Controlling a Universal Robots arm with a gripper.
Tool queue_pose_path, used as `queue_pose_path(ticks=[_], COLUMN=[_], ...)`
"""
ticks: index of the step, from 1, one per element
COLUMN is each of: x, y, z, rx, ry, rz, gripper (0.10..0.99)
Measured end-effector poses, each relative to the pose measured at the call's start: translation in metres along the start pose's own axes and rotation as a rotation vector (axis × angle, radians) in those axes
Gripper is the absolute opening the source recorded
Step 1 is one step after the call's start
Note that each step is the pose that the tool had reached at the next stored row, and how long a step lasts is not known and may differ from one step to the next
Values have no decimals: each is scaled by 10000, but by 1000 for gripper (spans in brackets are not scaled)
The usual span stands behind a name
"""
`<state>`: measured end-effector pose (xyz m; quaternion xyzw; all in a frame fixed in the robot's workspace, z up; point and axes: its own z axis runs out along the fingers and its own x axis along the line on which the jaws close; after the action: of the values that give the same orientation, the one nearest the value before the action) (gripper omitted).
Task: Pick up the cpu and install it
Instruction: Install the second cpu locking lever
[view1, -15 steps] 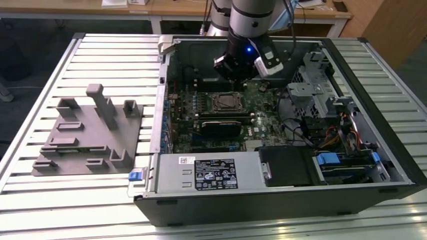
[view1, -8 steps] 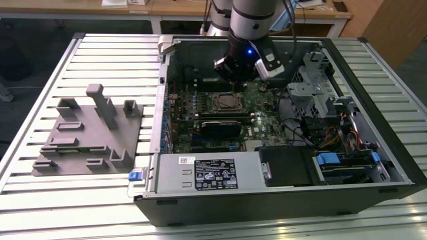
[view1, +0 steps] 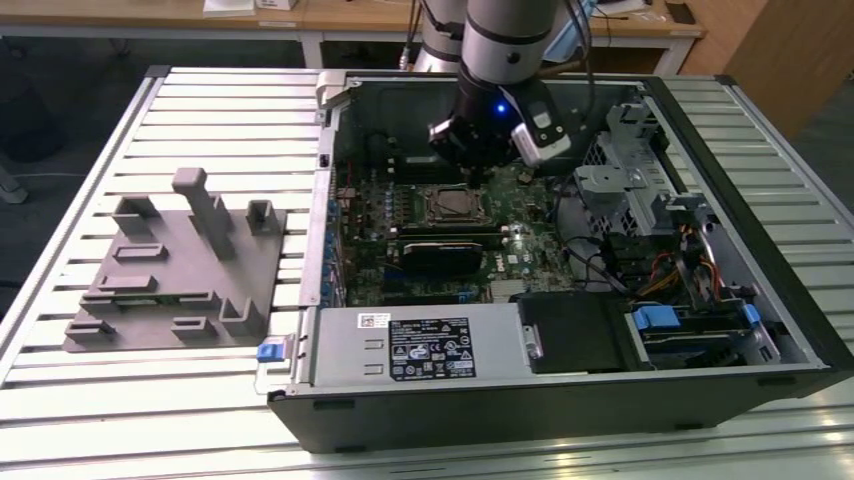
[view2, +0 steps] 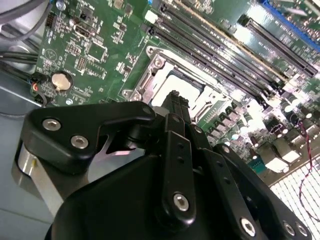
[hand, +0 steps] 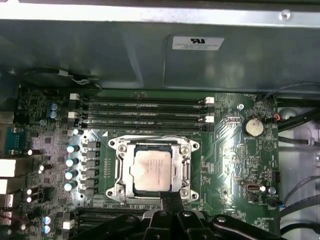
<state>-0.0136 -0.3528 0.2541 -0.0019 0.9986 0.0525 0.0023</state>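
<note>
Landmark: I place everything against the open black computer case (view1: 561, 400) lying on its side on the slatted metal table (view1: 80, 400).
Grey fixture: I see a big grey plastic block with upright tabs (view1: 180, 265) on the table, just beside the case on the exterior view's left.
Motherboard: the green circuit board (hand: 235, 145) covers the case floor.
Memory slots: long black slots (hand: 145, 112) run in rows on the board inside the case.
Coin battery: a round silver cell (hand: 253, 126) sits on the board, near the slots' end.
Power supply: a labelled grey metal box (view1: 414, 345) fills the case's near edge.
Wooden desks: pale tabletops (view1: 347, 15) stand beyond the case.
</note>
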Motion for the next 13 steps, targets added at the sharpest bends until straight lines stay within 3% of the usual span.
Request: queue_pose_path(ticks=[13], x=[0], y=[-70], z=[54], rx=[16], ry=[6], rz=[0], gripper=[106])
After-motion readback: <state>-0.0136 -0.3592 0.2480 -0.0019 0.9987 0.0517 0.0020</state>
